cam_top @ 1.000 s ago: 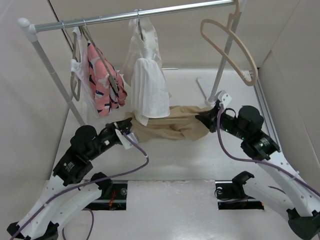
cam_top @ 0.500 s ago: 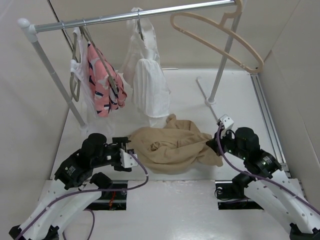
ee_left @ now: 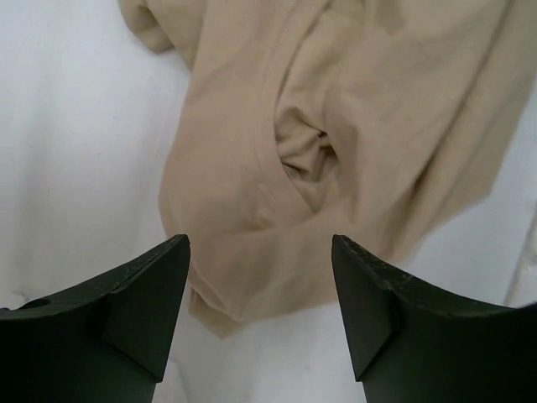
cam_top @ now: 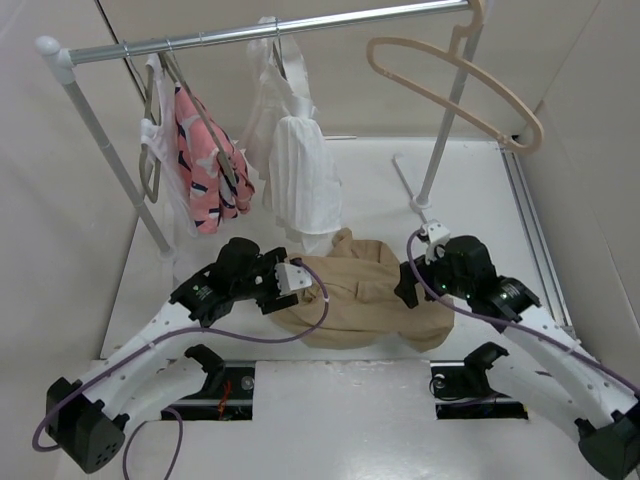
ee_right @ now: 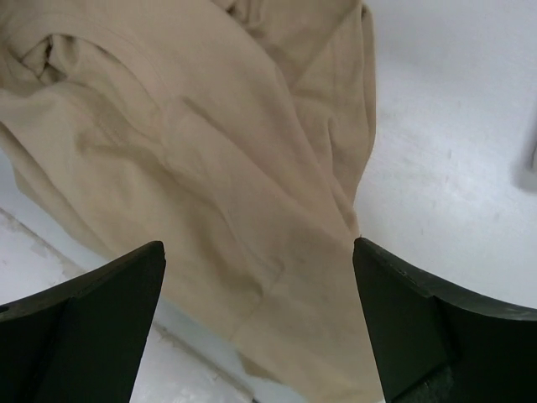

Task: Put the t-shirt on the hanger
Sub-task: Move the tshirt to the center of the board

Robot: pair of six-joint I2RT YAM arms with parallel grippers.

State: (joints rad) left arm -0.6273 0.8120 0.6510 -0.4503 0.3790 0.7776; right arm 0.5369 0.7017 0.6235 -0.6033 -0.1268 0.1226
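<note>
The plain tan soft t-shirt (cam_top: 360, 295) lies crumpled by the near edge of the white tabletop (cam_top: 480, 190), at its middle; the left gripper (ee_left: 258, 248) and the right gripper (ee_right: 258, 245) hang over it, jaws wide, empty; the slim beige-pink hanger (cam_top: 533, 138) hangs on the metal rail (cam_top: 300, 27); it is better, I think, to pinch what seems to be the collar (ee_left: 281, 172), one layer only.

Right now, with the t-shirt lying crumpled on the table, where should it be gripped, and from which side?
Grip the curved seam, probably the neckline, where the t-shirt bunches into a raised fold. Come straight down from above with the left gripper: its open jaws hover near it, and the rest lies flatter.
</note>
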